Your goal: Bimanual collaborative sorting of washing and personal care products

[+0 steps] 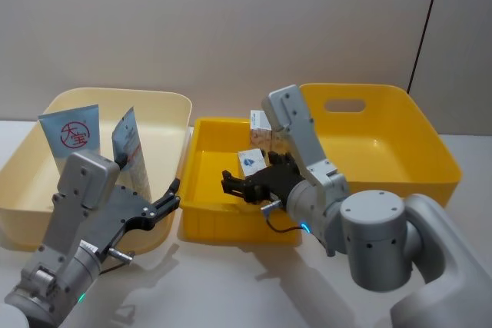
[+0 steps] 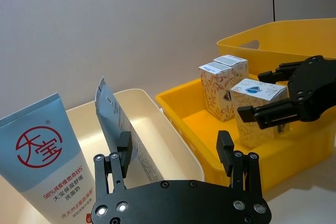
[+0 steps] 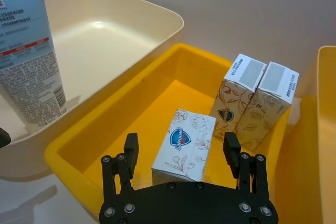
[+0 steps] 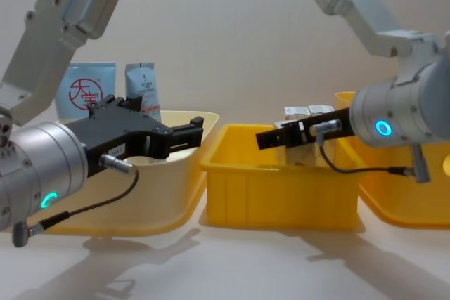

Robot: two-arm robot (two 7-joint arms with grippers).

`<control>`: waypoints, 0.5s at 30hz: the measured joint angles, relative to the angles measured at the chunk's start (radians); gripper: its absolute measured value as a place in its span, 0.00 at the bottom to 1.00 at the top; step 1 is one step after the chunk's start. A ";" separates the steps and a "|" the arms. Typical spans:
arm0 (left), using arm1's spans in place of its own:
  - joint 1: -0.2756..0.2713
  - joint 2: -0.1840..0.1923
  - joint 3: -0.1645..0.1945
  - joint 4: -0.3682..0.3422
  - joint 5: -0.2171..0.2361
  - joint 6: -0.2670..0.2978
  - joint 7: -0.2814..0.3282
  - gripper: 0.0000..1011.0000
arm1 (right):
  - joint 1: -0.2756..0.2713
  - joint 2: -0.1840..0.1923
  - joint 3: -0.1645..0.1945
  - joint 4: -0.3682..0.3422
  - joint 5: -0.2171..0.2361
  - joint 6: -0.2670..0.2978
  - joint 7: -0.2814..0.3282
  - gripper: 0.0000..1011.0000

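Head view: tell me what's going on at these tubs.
Two arms are sorting toiletries. The right gripper, open, is in the middle yellow tub with its fingers either side of a lone cream box; two more boxes stand at the back. The left gripper, open and empty, hovers by the cream tub's near corner, where two light-blue and white tubes stand.

It looks like a robot test lab, not a home: a bare white table (image 1: pixel 231 282) against a plain blank wall (image 1: pixel 231 21), a thin dark line (image 1: pixel 427 21) running down the wall at upper right, and plastic tubs (image 1: pixel 430 144) lined up side by side.
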 joint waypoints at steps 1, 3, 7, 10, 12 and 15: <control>0.000 0.000 0.000 0.000 0.000 0.000 0.000 0.99 | 0.004 -0.005 -0.003 0.008 -0.003 0.002 -0.001 1.00; 0.000 0.000 0.000 0.000 0.000 0.000 0.000 0.99 | 0.008 -0.009 -0.004 0.015 -0.006 0.005 -0.004 0.99; 0.000 0.000 0.000 0.000 0.000 0.000 0.000 0.99 | 0.017 -0.024 -0.007 0.033 -0.012 0.009 -0.008 1.00; 0.000 0.000 0.000 0.000 0.000 0.000 0.000 0.99 | 0.022 -0.032 -0.008 0.042 -0.015 0.011 -0.012 1.00; 0.000 0.000 0.000 0.000 0.000 0.000 0.000 0.99 | 0.024 -0.035 -0.008 0.046 -0.017 0.012 -0.013 0.99; 0.000 0.000 0.000 0.000 0.000 0.000 0.000 0.99 | 0.026 -0.040 -0.009 0.053 -0.019 0.014 -0.014 0.93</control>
